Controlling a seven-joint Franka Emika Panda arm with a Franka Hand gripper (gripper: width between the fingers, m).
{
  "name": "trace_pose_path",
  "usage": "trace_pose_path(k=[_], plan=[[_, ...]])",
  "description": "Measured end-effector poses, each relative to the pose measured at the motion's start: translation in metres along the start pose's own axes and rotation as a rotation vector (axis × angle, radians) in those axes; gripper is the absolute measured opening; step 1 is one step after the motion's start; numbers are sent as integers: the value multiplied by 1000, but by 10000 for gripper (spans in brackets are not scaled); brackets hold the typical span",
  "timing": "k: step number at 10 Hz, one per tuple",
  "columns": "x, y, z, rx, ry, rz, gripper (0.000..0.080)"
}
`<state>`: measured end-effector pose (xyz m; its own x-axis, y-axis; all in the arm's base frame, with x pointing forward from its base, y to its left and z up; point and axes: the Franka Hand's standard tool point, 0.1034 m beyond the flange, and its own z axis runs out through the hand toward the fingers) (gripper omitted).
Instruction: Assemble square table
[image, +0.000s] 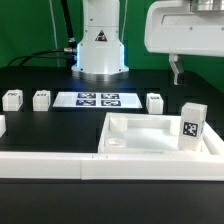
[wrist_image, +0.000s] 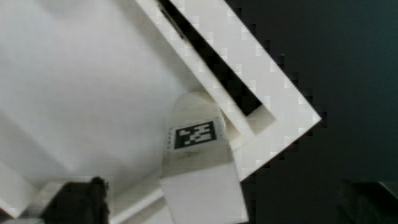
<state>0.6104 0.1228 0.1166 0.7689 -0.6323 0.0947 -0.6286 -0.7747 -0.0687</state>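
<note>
The white square tabletop (image: 150, 137) lies tray-like on the black table, at the exterior view's right. A white leg (image: 192, 125) with a black-white tag stands upright in its right-hand corner. Three more short legs (image: 12, 98) (image: 41, 98) (image: 155, 101) stand in a row behind it. My gripper (image: 179, 72) hangs open well above the upright leg, touching nothing. In the wrist view the tagged leg (wrist_image: 196, 140) rises from the tabletop's rim (wrist_image: 267, 100) towards the camera. It shows between my spread dark fingertips (wrist_image: 80, 200), my gripper (wrist_image: 222, 208) holding nothing.
The marker board (image: 97, 99) lies flat behind the tabletop. A long low white wall strip (image: 60, 165) runs along the front. The robot's base (image: 100, 50) stands at the back. Another white block (image: 2, 125) shows at the exterior view's left edge.
</note>
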Motion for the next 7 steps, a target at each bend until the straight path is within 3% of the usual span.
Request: trace_pose_path(k=[1,3,4,5,7], plan=[[0,0,1,0,0,-83,649],[-29,8,12,32,13,-202,649],[-43,17,17,53,41,-369,649],[-59,39,27,55,50,-503,649],[-58,37,25,53,55,-615,649]])
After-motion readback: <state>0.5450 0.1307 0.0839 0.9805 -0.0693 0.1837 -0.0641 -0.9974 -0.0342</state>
